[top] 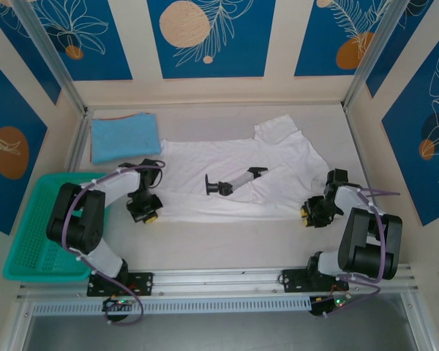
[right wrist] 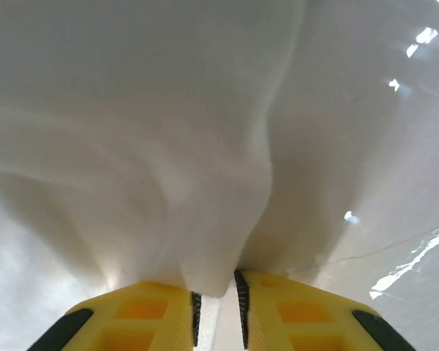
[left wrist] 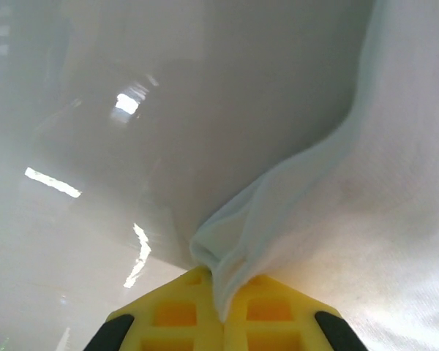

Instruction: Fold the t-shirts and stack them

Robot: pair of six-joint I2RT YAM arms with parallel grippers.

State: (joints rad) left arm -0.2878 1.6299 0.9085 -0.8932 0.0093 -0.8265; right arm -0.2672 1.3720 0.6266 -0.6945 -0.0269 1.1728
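White t-shirt (top: pixel 227 157) spread flat, left end effector (top: pixel 144 213) clamped on one edge, right end effector (top: pixel 312 214) part open at the opposite edge

**A little robot lab booth**

Two robot arms, the left arm (top: pixel 80 219) and the right arm (top: pixel 366 234), are bolted to a long metal rail (top: pixel 219 278) at the near edge of a plain pale table (top: pixel 227 245). Thin wires (top: pixel 126 312) loop out by the rail. Shiny metal poles (top: pixel 47 55) stand up at the back corners like a frame. The walls are flat cream boards with blue panels (top: pixel 241 36) showing white leaves and orange circles, like a backdrop. It looks like a box built for trying out robots.
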